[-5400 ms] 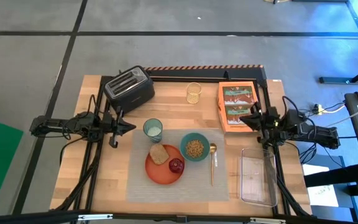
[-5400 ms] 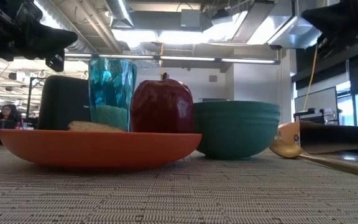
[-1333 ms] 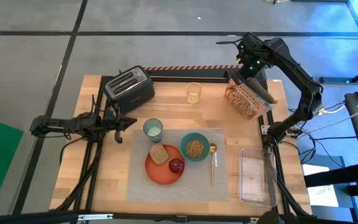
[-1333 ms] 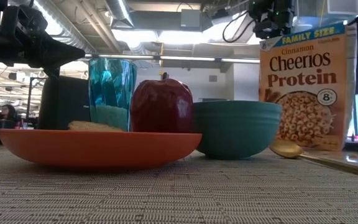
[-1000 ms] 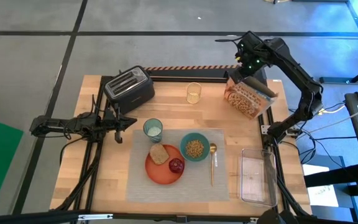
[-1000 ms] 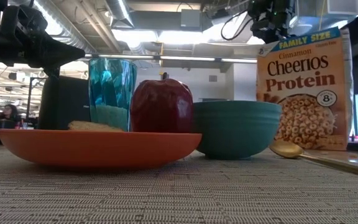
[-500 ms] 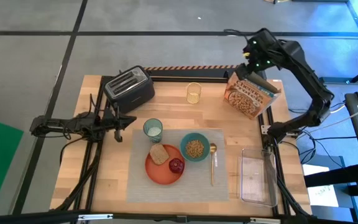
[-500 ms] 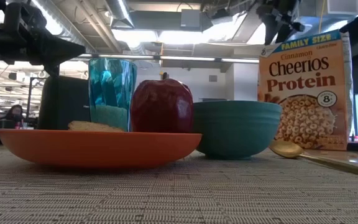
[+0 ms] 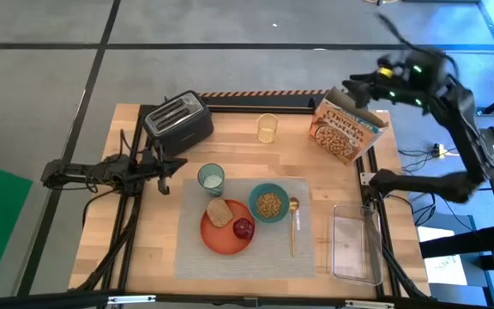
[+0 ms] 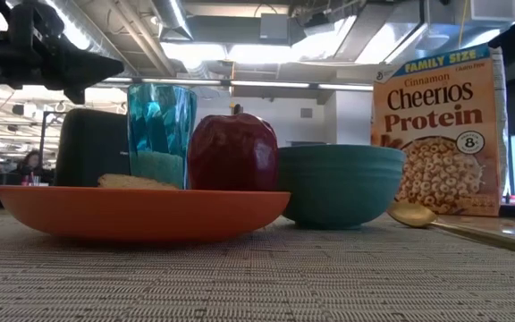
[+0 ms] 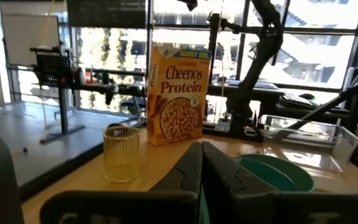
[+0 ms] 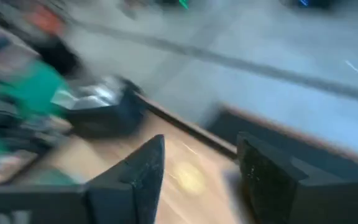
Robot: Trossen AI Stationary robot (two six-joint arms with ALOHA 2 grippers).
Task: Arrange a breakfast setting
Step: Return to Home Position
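You get bright, even overhead light on the table (image 9: 154, 245) with faint shadows, ceiling lamps (image 10: 213, 54) glaring at 12 o'clock behind the backlit tumbler (image 10: 161, 125), washed-out windows (image 11: 316, 50), and a motion-smeared right wrist view.

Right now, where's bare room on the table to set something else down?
Bare wood lies left of the placemat, below the shut left gripper in the high view. Free strips: between glass and bowl, and between cereal box and clear tray. Crowded: plate, bowl, spoon and tumbler cluster tightly; the open right gripper hangs by the box's far edge.
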